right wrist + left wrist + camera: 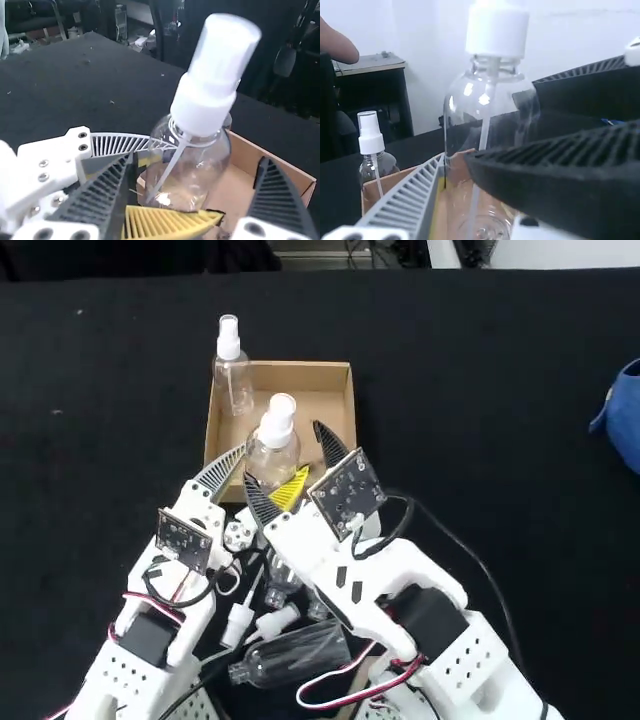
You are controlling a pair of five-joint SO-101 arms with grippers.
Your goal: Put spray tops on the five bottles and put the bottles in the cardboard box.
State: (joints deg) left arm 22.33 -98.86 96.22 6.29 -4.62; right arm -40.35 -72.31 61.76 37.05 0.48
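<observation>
Standing upright at mid-frame, at the lower edge of the cardboard box (348, 400), the bottle (272, 452) is pinched low by the left gripper (273, 466), while the right gripper (283, 453) straddles it, jaws spread wide, holding nothing.

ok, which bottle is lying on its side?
The capless bottle between the arms. The two with spray tops stand upright: small bottle in the cardboard box's far corner, held bottle over its near edge.
</observation>
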